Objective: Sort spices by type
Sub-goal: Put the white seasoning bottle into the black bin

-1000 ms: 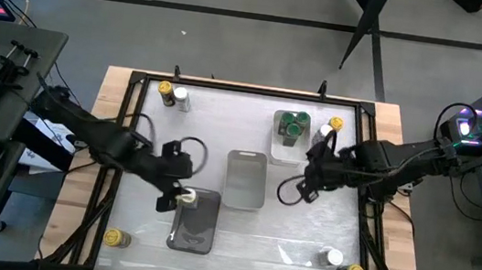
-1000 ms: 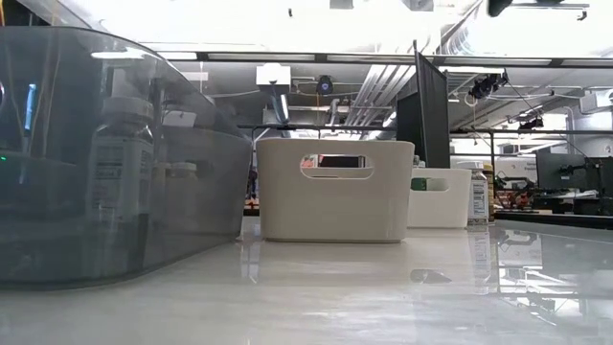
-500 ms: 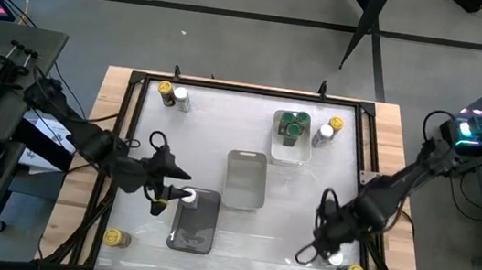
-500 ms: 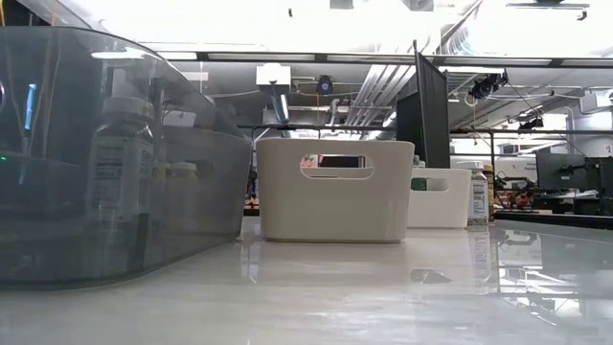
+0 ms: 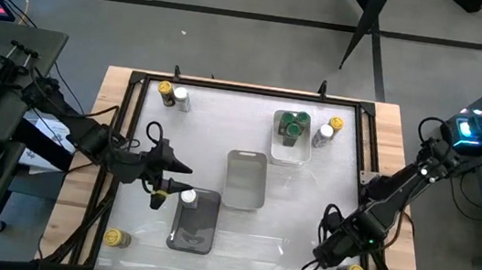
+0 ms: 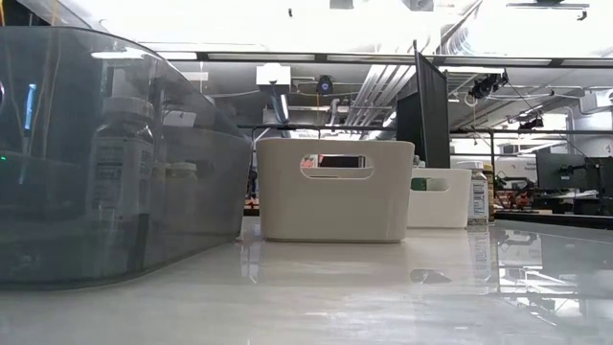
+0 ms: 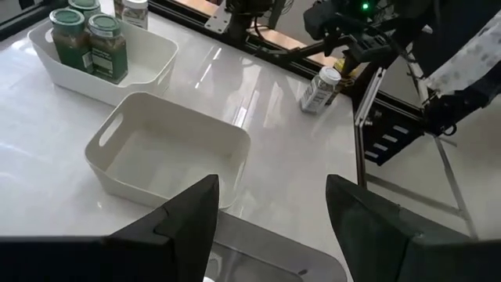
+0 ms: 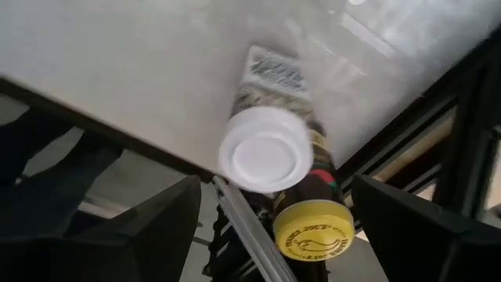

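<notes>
Spices sit scattered: your left gripper [image 5: 181,189], fingers spread and empty, hangs beside the white-lidded jar [image 5: 188,199] in the grey tray [image 5: 193,232]; your right gripper [image 5: 326,253] gapes over the white-lidded jar [image 8: 266,149] at the table's near-right edge.

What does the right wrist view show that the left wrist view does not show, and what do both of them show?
Only the right wrist view shows the whole lid of the yellow-lid jar, close beside the white-lid jar, with the right gripper open above the pair. Only the left wrist view shows the empty white tray, the green-lid jars in a second white tray, and the open left gripper. Both views share the white-lid jar and the yellow-lid jar near the table edge.
</notes>
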`<state>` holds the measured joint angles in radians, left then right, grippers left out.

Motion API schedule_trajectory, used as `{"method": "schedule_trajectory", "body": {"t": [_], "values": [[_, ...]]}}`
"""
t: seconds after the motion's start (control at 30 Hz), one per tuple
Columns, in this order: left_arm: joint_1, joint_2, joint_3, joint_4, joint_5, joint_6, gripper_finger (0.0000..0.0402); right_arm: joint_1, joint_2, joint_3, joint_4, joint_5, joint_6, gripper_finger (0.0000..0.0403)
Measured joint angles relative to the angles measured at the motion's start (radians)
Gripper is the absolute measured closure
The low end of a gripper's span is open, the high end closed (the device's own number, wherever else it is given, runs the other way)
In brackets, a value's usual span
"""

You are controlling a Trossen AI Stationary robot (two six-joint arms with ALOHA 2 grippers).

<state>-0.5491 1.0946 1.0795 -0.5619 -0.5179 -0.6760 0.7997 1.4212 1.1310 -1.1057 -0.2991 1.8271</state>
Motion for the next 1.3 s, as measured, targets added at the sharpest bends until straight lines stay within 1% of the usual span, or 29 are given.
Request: {"method": "schedule_trajectory", "body": {"t": [0.07, 0.1, 0.17, 0.23, 0.3, 0.33, 0.37, 0.47, 0.57, 0.7, 0.87, 1.1, 1.2, 1.3], "values": [[0.0, 0.0, 0.0, 0.0, 0.0, 0.006, 0.0179, 0.009, 0.0, 0.011, 0.019, 0.001, -0.005, 0.0089], [0.0, 0.0, 0.0, 0.0, 0.0, 0.007, 0.0179, 0.013, 0.0, 0.019, 0.029, 0.001, -0.011, 0.0102], [0.0, 0.0, 0.0, 0.0, 0.0, 0.007, 0.0179, 0.022, -0.001, 0.031, 0.03, 0.001, -0.012, 0.0148], [0.0, 0.0, 0.0, 0.0, 0.0, 0.01, 0.0179, 0.03, 0.0, 0.031, 0.022, 0.006, -0.005, 0.0224], [0.0, 0.0, 0.0, -0.001, 0.0, 0.016, 0.0179, 0.038, -0.001, 0.031, 0.021, 0.012, -0.013, 0.0326], [0.0, 0.0, 0.0, -0.001, 0.0, 0.016, 0.0179, 0.041, -0.001, 0.031, 0.019, 0.013, -0.025, 0.0362], [0.0, -0.001, 0.0, -0.001, 0.0, 0.013, 0.0179, 0.042, -0.001, 0.031, 0.019, 0.015, -0.033, 0.0379], [0.0, -0.002, 0.0, -0.001, 0.0, -0.001, 0.0179, 0.041, -0.001, 0.032, -0.005, 0.017, -0.029, 0.0384], [0.0, -0.002, 0.0, -0.001, -0.001, 0.006, 0.0179, 0.041, 0.0, 0.032, -0.021, 0.051, -0.026, 0.0399], [0.0, -0.002, 0.0, -0.001, -0.001, 0.006, 0.0179, 0.04, 0.0, 0.032, -0.035, 0.069, -0.008, 0.0401], [0.0, -0.002, 0.0, -0.001, -0.001, -0.001, 0.0179, 0.04, 0.025, 0.033, -0.036, 0.057, -0.018, 0.0402], [0.0, -0.002, 0.0, -0.001, -0.001, -0.001, 0.0179, 0.04, 0.093, 0.034, -0.016, 0.008, -0.055, 0.0402], [0.0, -0.002, 0.0, -0.001, -0.001, -0.001, 0.0179, 0.039, 0.102, 0.037, -0.014, 0.011, -0.054, 0.0402], [0.0, -0.002, 0.0, -0.001, -0.002, -0.001, 0.0179, 0.026, 0.102, 0.037, 0.014, 0.042, -0.054, 0.0402]]}}
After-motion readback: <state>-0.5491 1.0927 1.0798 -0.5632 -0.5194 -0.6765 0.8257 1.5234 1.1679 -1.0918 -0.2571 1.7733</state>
